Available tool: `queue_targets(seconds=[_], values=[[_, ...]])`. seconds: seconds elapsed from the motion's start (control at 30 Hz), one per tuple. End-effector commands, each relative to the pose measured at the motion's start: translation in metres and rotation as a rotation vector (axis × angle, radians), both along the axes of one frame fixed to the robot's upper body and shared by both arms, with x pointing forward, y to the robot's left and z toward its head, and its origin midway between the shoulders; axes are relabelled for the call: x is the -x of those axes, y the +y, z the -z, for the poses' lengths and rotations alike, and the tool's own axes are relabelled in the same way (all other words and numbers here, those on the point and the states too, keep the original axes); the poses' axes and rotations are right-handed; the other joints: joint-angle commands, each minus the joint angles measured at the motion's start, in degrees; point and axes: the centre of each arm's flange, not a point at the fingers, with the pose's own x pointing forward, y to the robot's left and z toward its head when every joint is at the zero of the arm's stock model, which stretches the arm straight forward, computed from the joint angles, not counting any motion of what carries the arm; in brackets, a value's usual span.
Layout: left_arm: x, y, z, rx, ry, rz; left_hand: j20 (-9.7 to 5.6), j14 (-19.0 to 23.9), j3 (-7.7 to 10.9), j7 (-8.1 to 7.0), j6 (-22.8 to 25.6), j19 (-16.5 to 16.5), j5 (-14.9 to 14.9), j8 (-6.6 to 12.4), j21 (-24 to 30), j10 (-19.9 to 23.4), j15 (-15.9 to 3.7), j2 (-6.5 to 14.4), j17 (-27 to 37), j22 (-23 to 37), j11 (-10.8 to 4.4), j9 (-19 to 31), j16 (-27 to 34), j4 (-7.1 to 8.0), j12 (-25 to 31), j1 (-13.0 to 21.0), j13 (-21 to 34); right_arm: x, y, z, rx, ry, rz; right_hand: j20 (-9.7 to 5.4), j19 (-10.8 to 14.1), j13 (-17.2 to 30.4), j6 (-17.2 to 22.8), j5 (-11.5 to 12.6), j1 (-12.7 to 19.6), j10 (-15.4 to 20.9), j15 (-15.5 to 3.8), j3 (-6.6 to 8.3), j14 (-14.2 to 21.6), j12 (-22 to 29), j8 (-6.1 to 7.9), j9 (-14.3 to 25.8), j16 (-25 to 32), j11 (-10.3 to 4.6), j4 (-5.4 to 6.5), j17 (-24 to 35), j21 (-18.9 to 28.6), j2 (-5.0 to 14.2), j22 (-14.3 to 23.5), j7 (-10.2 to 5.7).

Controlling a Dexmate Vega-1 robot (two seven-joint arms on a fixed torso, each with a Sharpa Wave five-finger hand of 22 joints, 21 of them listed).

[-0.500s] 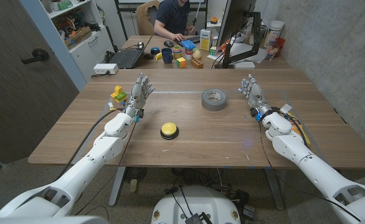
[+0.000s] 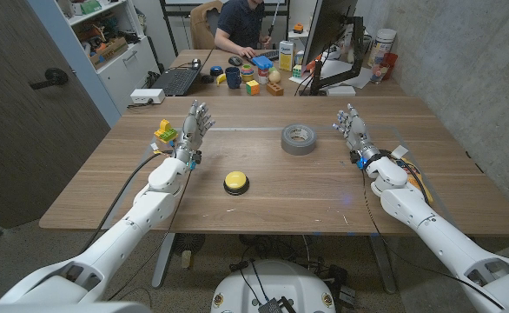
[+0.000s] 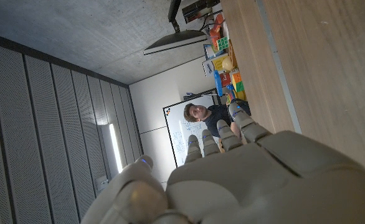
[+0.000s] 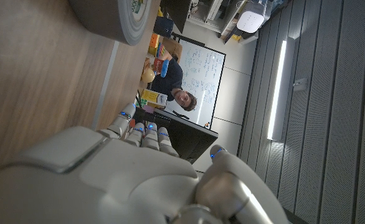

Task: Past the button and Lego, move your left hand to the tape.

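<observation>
The tape [image 2: 298, 137] lay flat on the table [image 2: 263, 204], at the far middle, nearer our right hand [image 2: 352, 129] than our left. Our left hand [image 2: 195, 124] stood well apart from it, fingers spread and holding nothing, just beside the Lego [image 2: 165, 132], with the yellow button [image 2: 235, 182] nearer to us. Our right hand also had its fingers apart, holding nothing.
</observation>
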Motion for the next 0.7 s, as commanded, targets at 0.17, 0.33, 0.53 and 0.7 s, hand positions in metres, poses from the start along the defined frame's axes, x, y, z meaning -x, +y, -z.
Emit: queue_targets(seconds=[0.17,0.33,0.53,0.7], values=[[0.002,0.0,-0.028,-0.049,-0.116,-0.105,2.16,0.2,-0.74,-3.47,0.2,0.1,0.6,-0.6,-1.6,0.7,-0.98,-0.8,0.1,-0.1,-0.95,0.2,-0.3,-2.5,-0.3,2.8,0.2,-0.002,-0.002,0.001,-0.009,0.0,-0.003,-1.09,-3.4,0.3,0.0,0.2,0.0,0.3,-0.03,0.16,-0.7,0.4,0.35,0.3,0.0,0.58,0.11,0.3,-0.2,6.39,0.3,0.37],[0.002,-0.001,-0.052,-0.11,-0.17,-0.125,7.08,0.4,0.4,-3.59,2.5,1.7,1.7,0.12,-2.6,1.0,0.27,-1.0,0.2,-0.1,-1.49,0.5,-0.5,-5.38,-0.5,7.0,0.3,-0.002,-0.002,0.002,-0.011,0.002,-0.005,-1.09,-3.3,0.3,0.1,0.2,0.0,0.3,-0.03,0.17,-0.6,0.4,0.38,0.3,0.0,0.58,0.1,0.3,-0.3,6.4,0.3,0.35],[0.002,-0.006,-0.08,-0.194,-0.23,-0.148,8.93,0.6,1.04,-3.59,3.6,2.8,2.1,0.32,-3.0,1.9,0.59,-1.0,0.2,-0.1,-1.79,0.6,-0.4,-6.78,-0.1,8.9,0.3,-0.002,-0.003,0.003,-0.015,0.0,-0.006,-1.1,-3.3,0.3,0.2,0.2,0.0,0.4,-0.07,0.18,-0.6,0.4,0.41,0.3,0.0,0.63,0.09,0.3,-0.4,6.41,0.3,0.4],[0.003,-0.014,-0.102,-0.271,-0.277,-0.154,8.7,0.6,1.17,-3.58,4.2,2.6,2.1,0.46,-3.5,2.1,0.98,-1.2,0.3,-0.1,-1.8,0.7,-0.5,-7.32,-0.1,9.6,0.3,-0.003,-0.004,0.004,-0.017,-0.001,-0.008,-1.09,-3.2,0.3,0.2,0.2,0.0,0.4,-0.09,0.18,-0.5,0.4,0.41,0.3,0.0,0.67,0.1,0.3,-0.5,6.41,0.3,0.39]])
